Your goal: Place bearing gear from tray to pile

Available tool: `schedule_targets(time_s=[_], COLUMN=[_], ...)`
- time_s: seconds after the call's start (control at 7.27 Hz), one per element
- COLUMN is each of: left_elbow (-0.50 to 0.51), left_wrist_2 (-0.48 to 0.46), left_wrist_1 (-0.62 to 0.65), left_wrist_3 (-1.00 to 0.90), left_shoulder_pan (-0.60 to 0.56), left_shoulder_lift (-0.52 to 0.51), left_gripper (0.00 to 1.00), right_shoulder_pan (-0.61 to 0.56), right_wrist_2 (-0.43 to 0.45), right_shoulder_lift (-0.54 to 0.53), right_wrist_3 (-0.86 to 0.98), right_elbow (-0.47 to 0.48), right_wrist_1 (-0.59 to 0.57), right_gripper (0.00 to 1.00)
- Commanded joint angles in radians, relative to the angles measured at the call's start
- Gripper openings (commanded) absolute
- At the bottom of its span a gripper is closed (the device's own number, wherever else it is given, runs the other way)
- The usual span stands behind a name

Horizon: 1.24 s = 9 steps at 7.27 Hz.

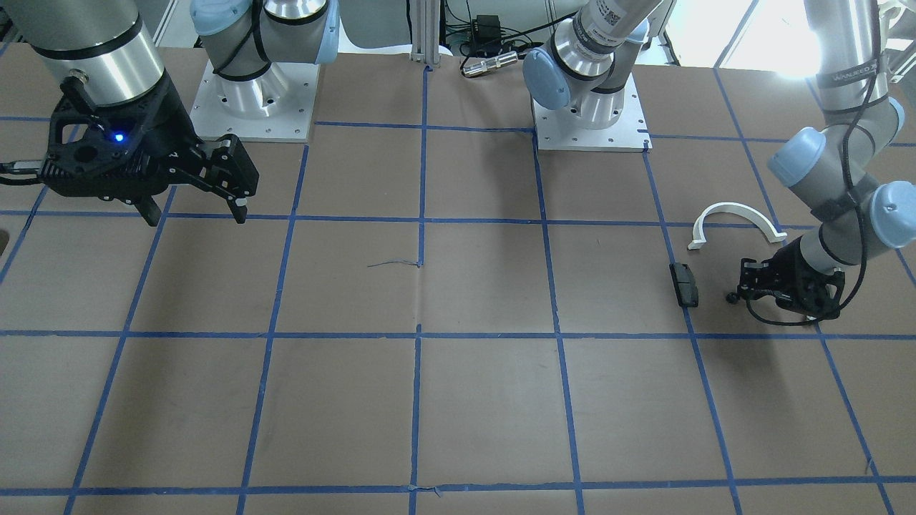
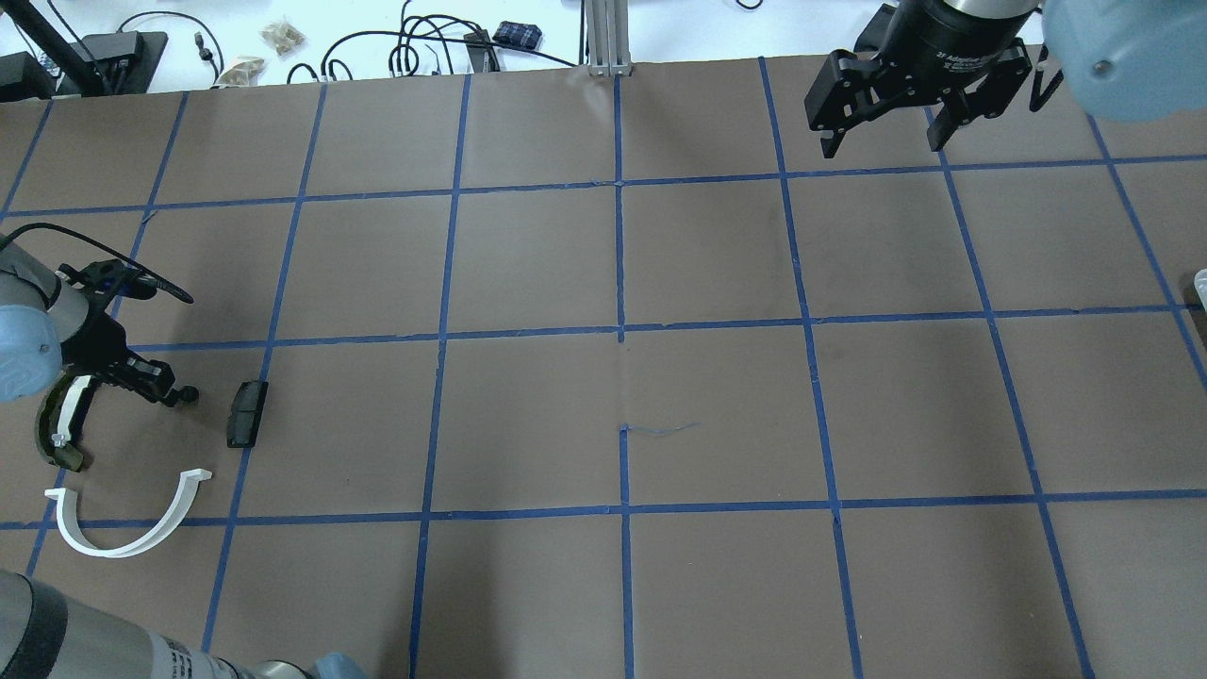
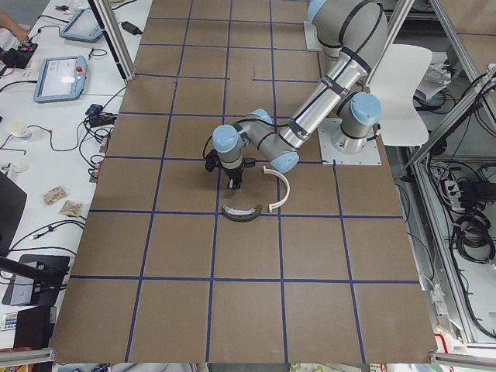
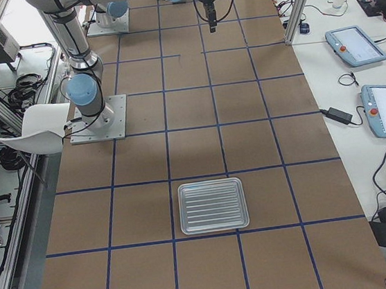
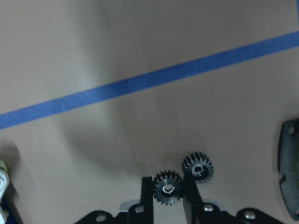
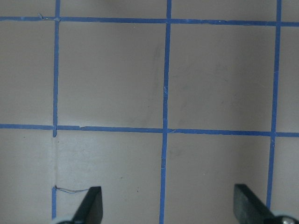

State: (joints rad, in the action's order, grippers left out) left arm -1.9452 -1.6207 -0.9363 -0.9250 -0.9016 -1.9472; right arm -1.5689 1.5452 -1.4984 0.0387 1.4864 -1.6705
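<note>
My left gripper [image 5: 167, 183] is opening around a small black toothed gear [image 5: 167, 190], low over the table. A second, similar gear [image 5: 198, 167] sits just to the right of the right finger. In the overhead view the left gripper [image 2: 175, 393] is inside the pile, between the olive curved shoe [image 2: 55, 426] and the black pad [image 2: 247, 413]. The white half-ring arc [image 2: 123, 530] lies nearer the robot. My right gripper [image 2: 882, 141] is open and empty, held high at the table's far right. The silver tray [image 4: 212, 205] is empty.
Brown table with a grid of blue tape lines [image 2: 620, 330]. The arc [image 1: 737, 217] and the pad [image 1: 684, 284] also show in the front view beside the left gripper [image 1: 741, 290]. Cables and small items lie beyond the far table edge [image 2: 405, 47].
</note>
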Motion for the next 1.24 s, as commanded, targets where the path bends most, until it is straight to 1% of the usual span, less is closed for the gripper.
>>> schedule_targets(time_s=[0.0, 0.14, 0.28, 0.55, 0.69, 0.83, 0.96, 1.1], left_elbow=[0.005, 0.008, 0.024, 0.106, 0.158, 0.208, 0.254, 0.3], left_wrist_2=[-0.001, -0.002, -0.002, -0.005, -0.007, -0.013, -0.033, -0.022], left_wrist_1=[-0.009, -0.03, -0.123, -0.281, -0.361, -0.419, -0.427, -0.42], left_wrist_3=[0.0, 0.002, 0.011, 0.032, 0.102, 0.192, 0.268, 0.285], left_shoulder_pan=[0.0, -0.011, -0.022, -0.058, -0.113, -0.211, -0.314, -0.38], left_shoulder_lift=[0.005, 0.028, 0.072, 0.115, 0.138, 0.157, 0.171, 0.183], left_gripper=[0.82, 0.89, 0.89, 0.89, 0.89, 0.89, 0.89, 0.89], right_shoulder_pan=[0.001, 0.003, 0.003, 0.003, 0.003, 0.003, 0.003, 0.003], right_wrist_2=[0.0, 0.001, 0.003, 0.003, 0.001, 0.001, 0.003, 0.003], right_shoulder_lift=[0.004, 0.001, 0.0, -0.002, -0.002, -0.002, -0.005, -0.006], right_wrist_3=[0.001, 0.001, 0.001, 0.001, 0.001, 0.001, 0.001, 0.001], right_elbow=[0.0, 0.0, -0.002, 0.0, 0.002, 0.0, 0.0, 0.0], right_wrist_1=[0.0, 0.0, 0.002, 0.002, 0.0, 0.0, 0.003, 0.003], right_gripper=[1.0, 1.0, 1.0, 1.0, 1.0, 1.0, 1.0, 1.0])
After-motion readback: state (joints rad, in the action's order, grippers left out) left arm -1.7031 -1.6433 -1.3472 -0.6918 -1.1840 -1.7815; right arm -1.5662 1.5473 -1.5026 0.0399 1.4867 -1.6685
